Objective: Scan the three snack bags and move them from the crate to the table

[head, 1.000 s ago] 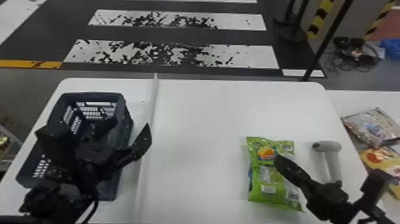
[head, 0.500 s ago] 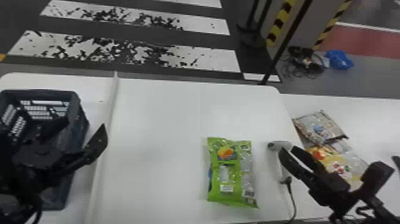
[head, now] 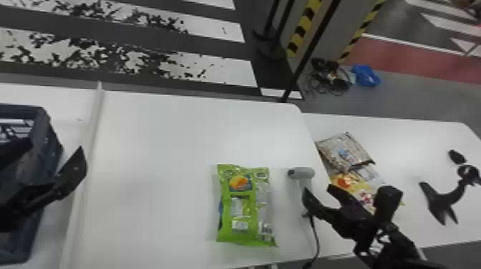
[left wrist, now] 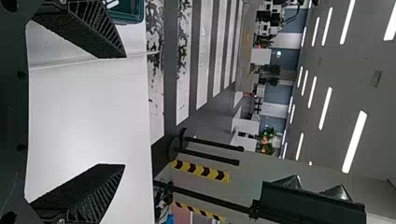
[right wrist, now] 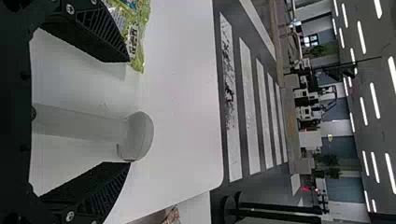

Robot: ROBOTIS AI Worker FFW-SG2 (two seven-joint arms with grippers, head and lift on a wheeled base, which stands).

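My left gripper is over the right side of the dark crate, its fingers apart. In the left wrist view the left gripper holds nothing, with bare table behind the gap. A green snack bag lies flat on the white table. Right of that bag lies the grey scanner, its cable running to the table's front edge. My right gripper is above the scanner's handle. From the right wrist, the scanner shows between the spread fingers of the right gripper, not gripped.
A brown-silver snack bag and a yellow one lie on the adjoining right table, where a black forked object also shows. A raised white strip runs between the crate and the green bag.
The head view has swung to the right, so the crate sits farther left and more of the right table shows. My right gripper has shifted rightward from beside the green bag to the scanner's handle.
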